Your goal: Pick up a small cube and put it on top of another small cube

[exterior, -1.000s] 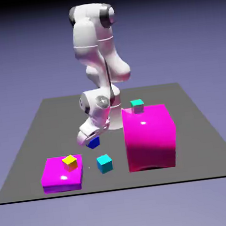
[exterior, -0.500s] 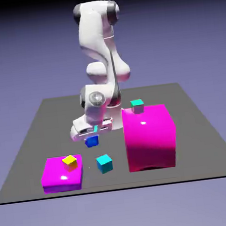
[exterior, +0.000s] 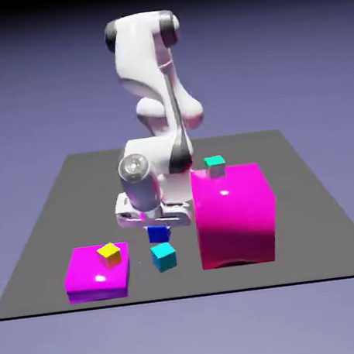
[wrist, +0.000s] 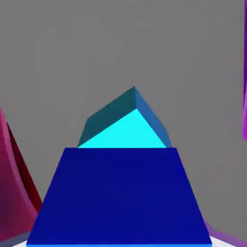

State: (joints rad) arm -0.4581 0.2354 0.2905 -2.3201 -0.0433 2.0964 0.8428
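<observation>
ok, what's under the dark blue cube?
The bright cyan cube sits below the dark blue cube, a gap between them. In the hand view the blue cube covers the cyan cube's near part.

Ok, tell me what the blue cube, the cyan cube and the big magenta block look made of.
Blue cube: smooth, hard, plastic-like, with flat uniform faces. Cyan cube: the same plastic look, crisp edges. Big magenta block: glossy, with a white highlight on its top and rounded edges. All are rendered, so the real material stays open.
</observation>
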